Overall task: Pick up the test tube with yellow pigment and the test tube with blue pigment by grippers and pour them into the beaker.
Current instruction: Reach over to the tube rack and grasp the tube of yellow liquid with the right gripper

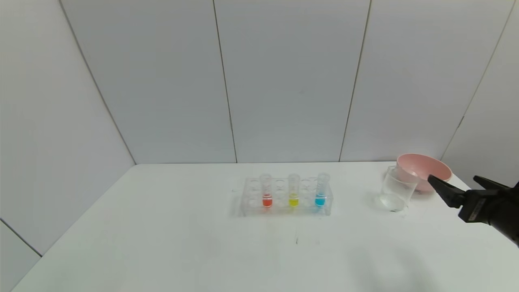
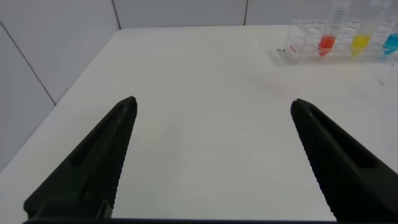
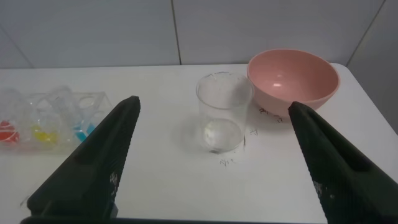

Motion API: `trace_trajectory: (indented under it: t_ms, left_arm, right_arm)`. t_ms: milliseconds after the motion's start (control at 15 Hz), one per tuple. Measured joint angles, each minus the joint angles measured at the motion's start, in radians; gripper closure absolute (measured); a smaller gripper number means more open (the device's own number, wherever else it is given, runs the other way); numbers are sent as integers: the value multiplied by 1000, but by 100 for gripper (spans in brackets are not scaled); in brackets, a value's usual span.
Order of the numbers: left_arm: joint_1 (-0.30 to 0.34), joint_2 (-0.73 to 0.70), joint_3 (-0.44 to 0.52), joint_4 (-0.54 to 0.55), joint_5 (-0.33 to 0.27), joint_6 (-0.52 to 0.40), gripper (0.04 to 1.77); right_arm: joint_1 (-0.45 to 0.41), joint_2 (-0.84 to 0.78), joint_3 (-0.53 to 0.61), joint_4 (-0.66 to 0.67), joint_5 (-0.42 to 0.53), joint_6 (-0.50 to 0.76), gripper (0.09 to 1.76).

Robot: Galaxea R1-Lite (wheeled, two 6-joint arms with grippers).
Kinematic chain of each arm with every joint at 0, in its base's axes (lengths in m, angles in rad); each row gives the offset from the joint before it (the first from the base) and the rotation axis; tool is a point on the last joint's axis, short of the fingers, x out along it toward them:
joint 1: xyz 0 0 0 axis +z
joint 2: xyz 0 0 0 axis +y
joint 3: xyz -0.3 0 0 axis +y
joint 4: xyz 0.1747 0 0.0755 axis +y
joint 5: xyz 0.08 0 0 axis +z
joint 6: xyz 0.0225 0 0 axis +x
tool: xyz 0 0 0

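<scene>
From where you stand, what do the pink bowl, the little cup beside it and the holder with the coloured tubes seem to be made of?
The pink bowl looks like plastic: opaque, smooth, with a soft sheen inside. The beaker is clear and thin-walled with bright rim glints, probably glass, though clear plastic is possible. The rack seems to be clear acrylic: see-through slabs with drilled holes and frosty edges.

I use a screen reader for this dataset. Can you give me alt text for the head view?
A clear plastic rack at the middle of a white table holds three upright glass tubes: red, yellow, blue. To the right stand an empty clear glass beaker and a pink bowl, near the open black right pincer.
</scene>
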State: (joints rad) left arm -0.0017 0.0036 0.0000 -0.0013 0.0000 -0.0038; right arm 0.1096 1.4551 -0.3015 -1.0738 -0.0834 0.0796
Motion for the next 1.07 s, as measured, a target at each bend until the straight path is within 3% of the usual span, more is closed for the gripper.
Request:
trace_trajectory:
  t_ms: [200, 400, 600, 867, 1067]
  left_arm:
    - [0, 0, 0, 0, 0, 0, 5]
    - [0, 0, 0, 0, 0, 0, 5]
    - [0, 0, 0, 0, 0, 0, 5]
    - [0, 0, 0, 0, 0, 0, 5]
    - [0, 0, 0, 0, 0, 0, 5]
  right_arm:
    - [153, 179, -8, -143, -164, 6, 14]
    - [341, 289, -51, -163, -322, 36, 14]
    - [522, 403, -172, -165, -467, 71, 14]
    - [708, 526, -334, -135, -563, 78, 14]
    - [796, 582, -401, -117, -603, 79, 14]
